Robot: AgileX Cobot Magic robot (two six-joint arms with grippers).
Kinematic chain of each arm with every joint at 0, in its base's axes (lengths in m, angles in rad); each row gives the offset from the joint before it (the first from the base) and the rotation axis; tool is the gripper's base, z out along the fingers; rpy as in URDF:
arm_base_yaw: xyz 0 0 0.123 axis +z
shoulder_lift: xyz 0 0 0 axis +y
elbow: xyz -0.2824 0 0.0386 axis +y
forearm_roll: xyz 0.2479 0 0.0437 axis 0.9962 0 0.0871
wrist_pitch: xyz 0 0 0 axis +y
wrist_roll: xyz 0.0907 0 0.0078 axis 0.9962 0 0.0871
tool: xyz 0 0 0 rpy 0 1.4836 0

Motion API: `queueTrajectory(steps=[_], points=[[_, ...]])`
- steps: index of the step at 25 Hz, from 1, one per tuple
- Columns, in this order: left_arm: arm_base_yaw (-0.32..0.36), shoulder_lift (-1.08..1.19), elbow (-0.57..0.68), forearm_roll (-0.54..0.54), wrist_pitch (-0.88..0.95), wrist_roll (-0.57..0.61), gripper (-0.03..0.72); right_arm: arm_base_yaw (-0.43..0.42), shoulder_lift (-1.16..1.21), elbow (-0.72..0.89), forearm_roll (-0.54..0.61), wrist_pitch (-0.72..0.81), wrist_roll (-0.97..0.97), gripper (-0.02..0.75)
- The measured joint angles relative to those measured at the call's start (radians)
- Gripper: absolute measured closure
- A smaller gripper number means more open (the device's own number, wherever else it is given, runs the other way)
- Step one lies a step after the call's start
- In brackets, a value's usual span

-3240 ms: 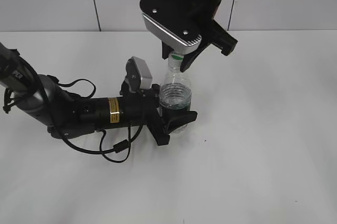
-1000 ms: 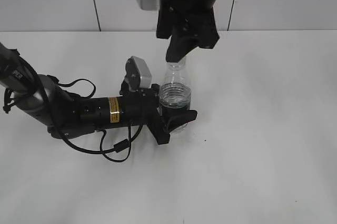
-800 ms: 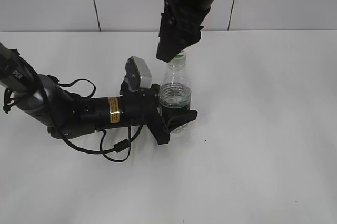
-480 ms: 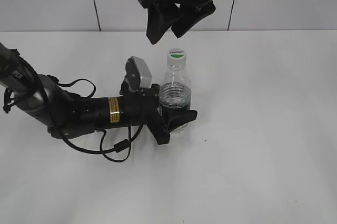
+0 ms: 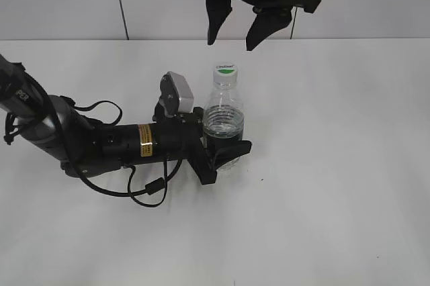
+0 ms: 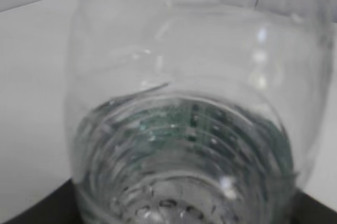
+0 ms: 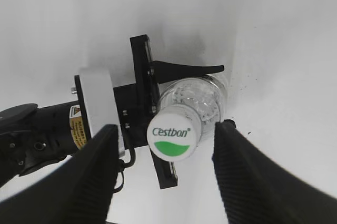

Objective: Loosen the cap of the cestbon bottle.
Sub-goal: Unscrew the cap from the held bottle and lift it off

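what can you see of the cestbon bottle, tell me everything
The cestbon bottle is a small clear plastic bottle with ribbed walls and no label. It stands upright on the white table. Its white cap, printed "Cestbon" over a green patch, sits on the neck. The left gripper clamps its lower body from the side. The right gripper hangs open above, apart from it.

1 bottle (image 5: 224,123), 1 cap (image 5: 226,70), 2 pincers (image 5: 222,156) (image 5: 234,33)
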Motion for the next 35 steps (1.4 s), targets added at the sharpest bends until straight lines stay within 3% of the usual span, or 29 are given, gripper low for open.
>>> queueTrajectory(steps=[35], points=[[0.0,0.0,0.0,-0.001,0.001,0.0,0.282,0.0,0.061,0.045,0.022,0.001,0.093,0.305]])
